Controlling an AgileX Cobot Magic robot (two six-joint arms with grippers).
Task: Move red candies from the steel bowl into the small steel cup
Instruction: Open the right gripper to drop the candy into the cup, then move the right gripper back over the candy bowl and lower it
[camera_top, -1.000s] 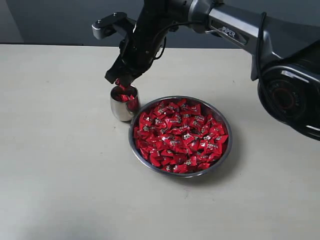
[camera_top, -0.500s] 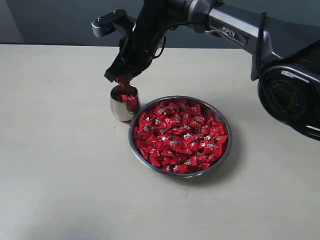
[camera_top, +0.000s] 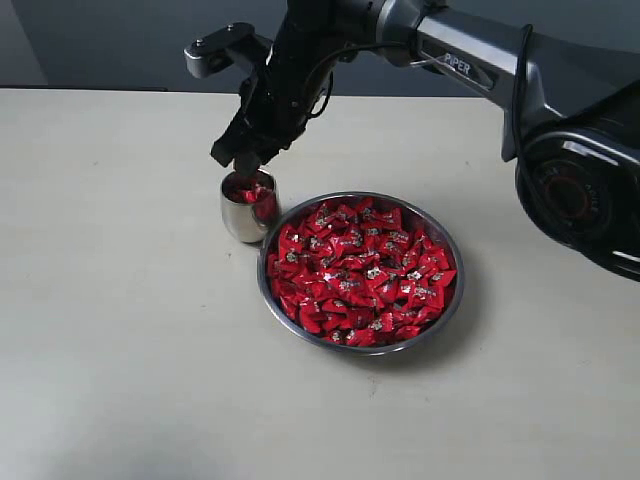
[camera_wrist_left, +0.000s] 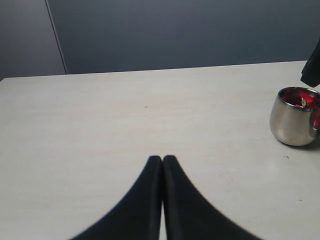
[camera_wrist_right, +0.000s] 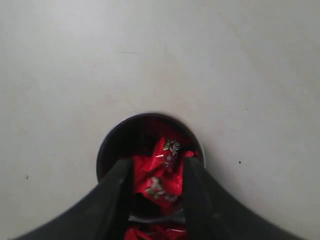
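Observation:
The steel bowl (camera_top: 452, 300) sits mid-table, heaped with red candies (camera_top: 360, 270). Touching its left rim stands the small steel cup (camera_top: 243, 222), which holds a few red candies (camera_wrist_left: 303, 99). My right gripper (camera_top: 244, 160) hangs just above the cup's mouth. In the right wrist view its fingers stand apart, so this gripper (camera_wrist_right: 157, 165) is open. Blurred red candies (camera_wrist_right: 161, 176) lie loose in the cup (camera_wrist_right: 112, 137). My left gripper (camera_wrist_left: 162, 159) is shut and empty above bare table, well to the side of the cup (camera_wrist_left: 294, 120).
The right arm (camera_top: 470, 60) reaches in from the right and passes above the table behind the bowl. A dark wall (camera_top: 100, 40) runs along the table's far edge. Pale tabletop (camera_top: 120, 330) spreads to the left and front.
My right gripper has opened over the cup. The red candies that showed at its fingertips are no longer pinched there and have dropped toward the cup. The arm has barely moved.

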